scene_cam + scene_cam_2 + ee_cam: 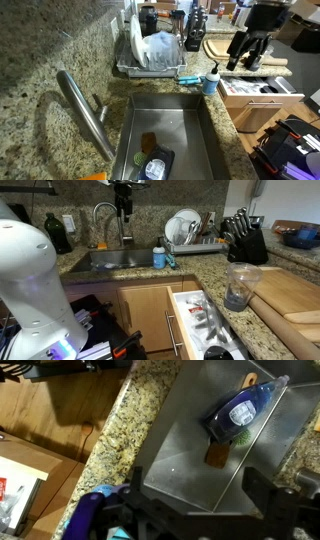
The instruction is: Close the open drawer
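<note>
The drawer (pixel 197 322) stands pulled out from the light-brown cabinet below the counter, white inside with dark utensils. In an exterior view it lies at the right edge (pixel 258 92). In the wrist view a white corner at the lower left (pixel 18 492) seems to be its inside. My gripper (pixel 246 60) hangs high above the counter near the steel sink (pixel 205 125), well above the drawer and apart from it. It also shows at the top of an exterior view (pixel 123 210). In the wrist view its fingers (pixel 200 488) are spread wide over the sink floor, open and empty.
A dish rack (pixel 205 243) with plates stands behind the sink beside the faucet (pixel 104 216). A blue soap bottle (pixel 159 257) is on the counter edge. A knife block (pixel 246 242), a glass cup (pixel 238 288) and a cutting board (pixel 292 292) stand above the drawer. A blue bottle (pixel 238 410) lies in the sink.
</note>
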Controlling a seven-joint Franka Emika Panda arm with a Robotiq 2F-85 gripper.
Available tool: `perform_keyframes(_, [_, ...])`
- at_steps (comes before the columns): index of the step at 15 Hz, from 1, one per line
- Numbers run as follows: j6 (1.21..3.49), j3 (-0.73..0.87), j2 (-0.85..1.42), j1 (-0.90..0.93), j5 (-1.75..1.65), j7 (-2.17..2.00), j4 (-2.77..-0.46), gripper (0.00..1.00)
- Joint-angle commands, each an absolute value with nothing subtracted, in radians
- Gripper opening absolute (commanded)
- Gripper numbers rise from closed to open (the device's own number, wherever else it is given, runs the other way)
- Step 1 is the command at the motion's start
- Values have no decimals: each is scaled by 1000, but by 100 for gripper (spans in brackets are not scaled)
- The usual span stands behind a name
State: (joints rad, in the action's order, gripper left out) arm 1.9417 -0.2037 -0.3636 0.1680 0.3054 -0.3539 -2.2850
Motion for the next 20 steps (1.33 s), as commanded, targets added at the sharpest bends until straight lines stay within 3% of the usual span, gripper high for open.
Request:
perform_keyframes(1, [1939,-207,-364,163,306,-353,-2283,100])
perform_keyframes(7, [2013,-218,-249,124,262,-463,-2368,100])
perform_keyframes(12, [2212,-153,-217,49,209,-606,-2540,100])
perform_keyframes(20, [2187,-110,-184,13,181,-645,-2555,100])
